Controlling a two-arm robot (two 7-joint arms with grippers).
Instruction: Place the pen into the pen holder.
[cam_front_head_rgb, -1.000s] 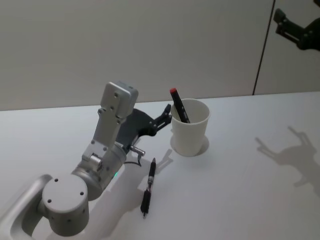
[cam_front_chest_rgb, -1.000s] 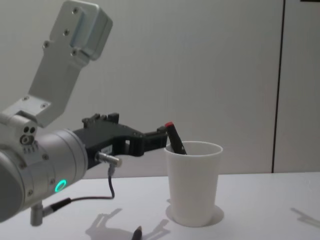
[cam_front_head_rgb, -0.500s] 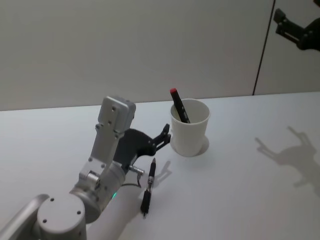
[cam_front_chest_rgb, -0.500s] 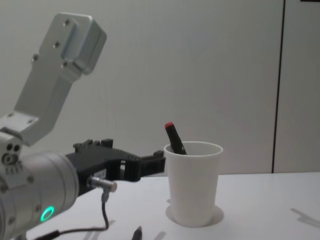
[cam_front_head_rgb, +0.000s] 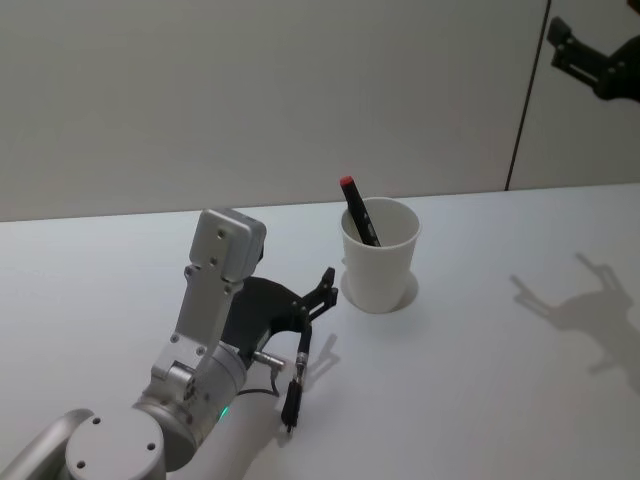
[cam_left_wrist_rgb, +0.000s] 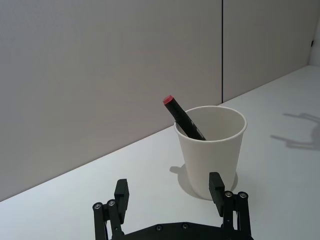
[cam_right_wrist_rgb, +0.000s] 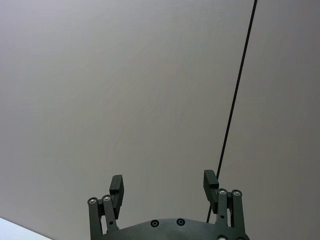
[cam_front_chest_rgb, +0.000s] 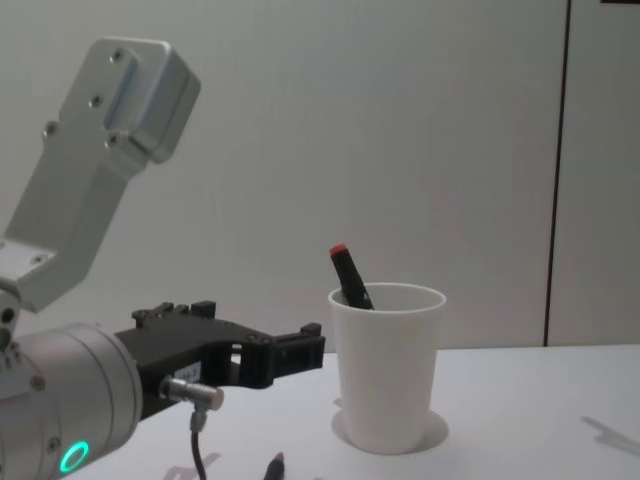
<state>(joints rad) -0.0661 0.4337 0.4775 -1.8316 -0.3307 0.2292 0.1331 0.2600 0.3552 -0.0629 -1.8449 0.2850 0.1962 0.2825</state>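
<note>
The pen holder is a white paper cup on the white table, with a black marker with a red cap leaning inside it. A black pen lies flat on the table in front of the cup and to its left. My left gripper hangs open and empty, low over the pen's far end, just left of the cup. In the left wrist view the cup stands beyond the left gripper. My right gripper is raised high at the far right, open and empty.
A pale wall with a dark vertical seam stands behind the table. The right gripper faces that wall. White tabletop stretches to the right of the cup.
My left gripper has dropped from the cup's rim and drawn back toward the pen on the table. The marker stays in the cup. The right arm has not moved.
</note>
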